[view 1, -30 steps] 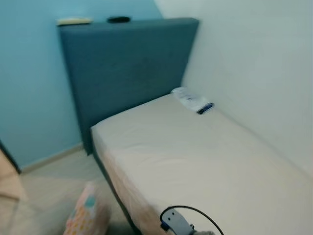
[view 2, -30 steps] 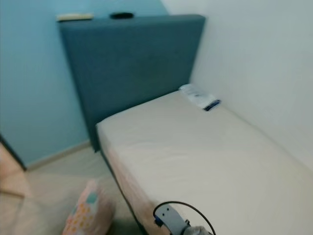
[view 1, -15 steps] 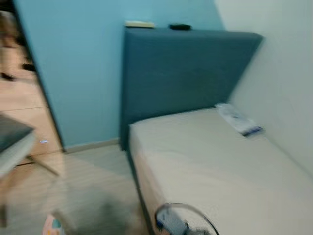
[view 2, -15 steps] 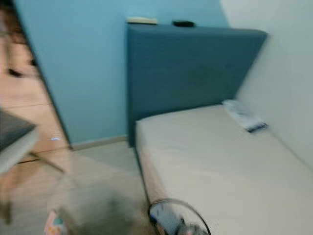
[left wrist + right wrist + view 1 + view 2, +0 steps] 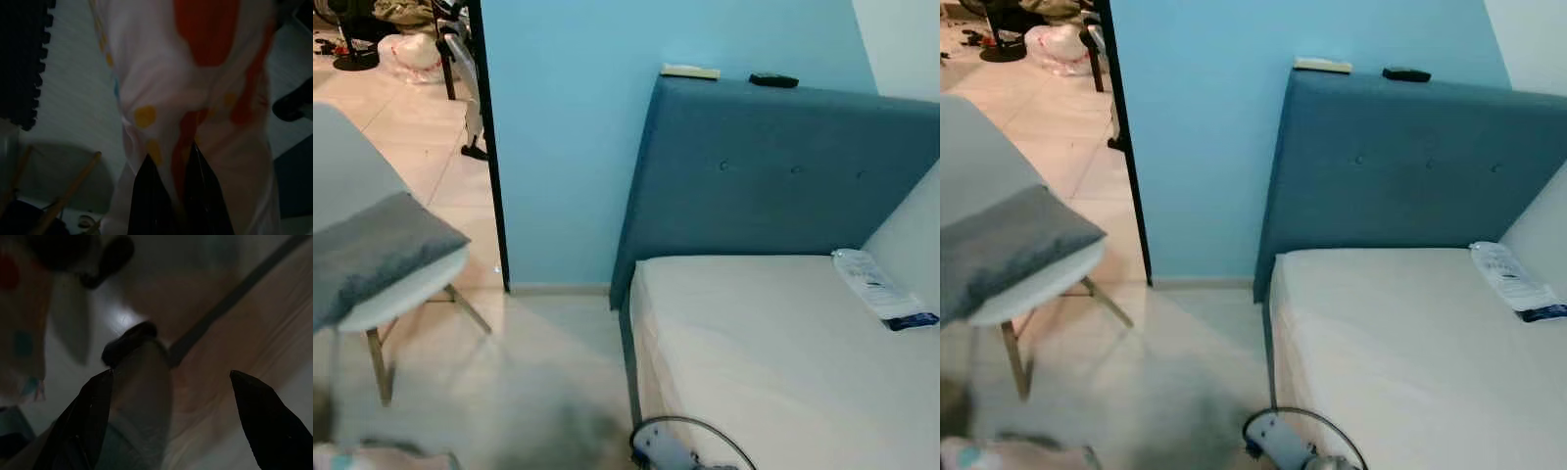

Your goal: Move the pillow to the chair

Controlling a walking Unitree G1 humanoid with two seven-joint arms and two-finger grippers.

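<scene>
The pillow [image 5: 195,98] – pale cloth with orange and yellow patches – hangs from the left claw [image 5: 173,196], whose two black fingers are pinched together on a fold of its fabric, so the pillow's long axis runs down and away from the claw toward the floor [image 5: 538,372]. In the head views a pale, patterned corner of it shows at the bottom left edge [image 5: 352,458], low at the robot's left side. The chair [image 5: 401,284] stands ahead and to the left, just above that corner in the picture: a white seat with a grey cushion [image 5: 372,250] on it, on slim wooden legs. So the carrying arm is the nearer one, and the coming move, as I judge it, is a lift and a reach forward-left – the pillow has to rise from below seat height to clear the seat's rim. The right claw [image 5: 171,401] hangs with its fingers wide apart, holding nothing, over the floor beside the bed [image 5: 783,352]. The bed lies to the right, its blue headboard [image 5: 773,176] against the blue wall, with a small packet [image 5: 876,292] at its far side.
</scene>
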